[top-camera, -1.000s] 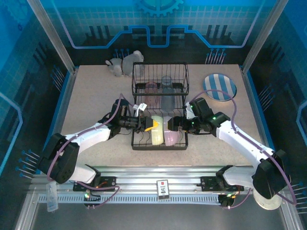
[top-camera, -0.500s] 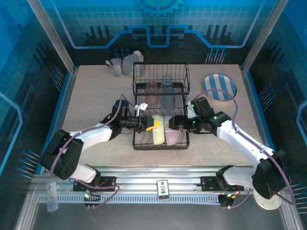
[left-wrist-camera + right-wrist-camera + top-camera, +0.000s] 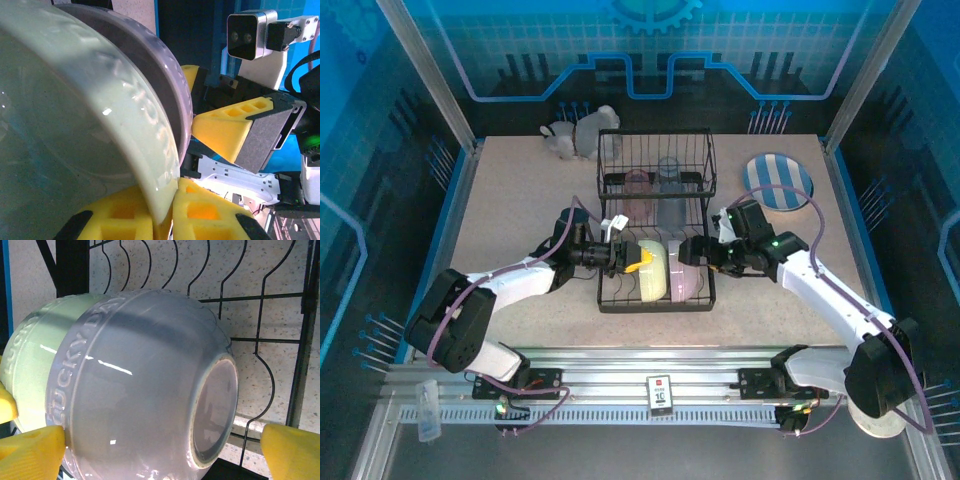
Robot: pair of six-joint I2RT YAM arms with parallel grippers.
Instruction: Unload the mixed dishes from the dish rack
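Pale green glossy bowl point(image 3: 653, 268) is standing on edge in the lower tier of the black wire dish rack point(image 3: 658, 137), against the lavender glossy bowl point(image 3: 145, 380). Left pincer point(image 3: 632, 262) is pinching its rim; right pincer point(image 3: 692, 256) is straddling the lavender bowl, spread wide. Draw the bowls apart slowly, clear of the wires.

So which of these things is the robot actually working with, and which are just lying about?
Part of the job: dish rack, pale green bowl, lavender bowl.

Just lying about: pink tumbler, blue-grey tumbler, striped plate lying on the table, white animal figurine behind the rack.
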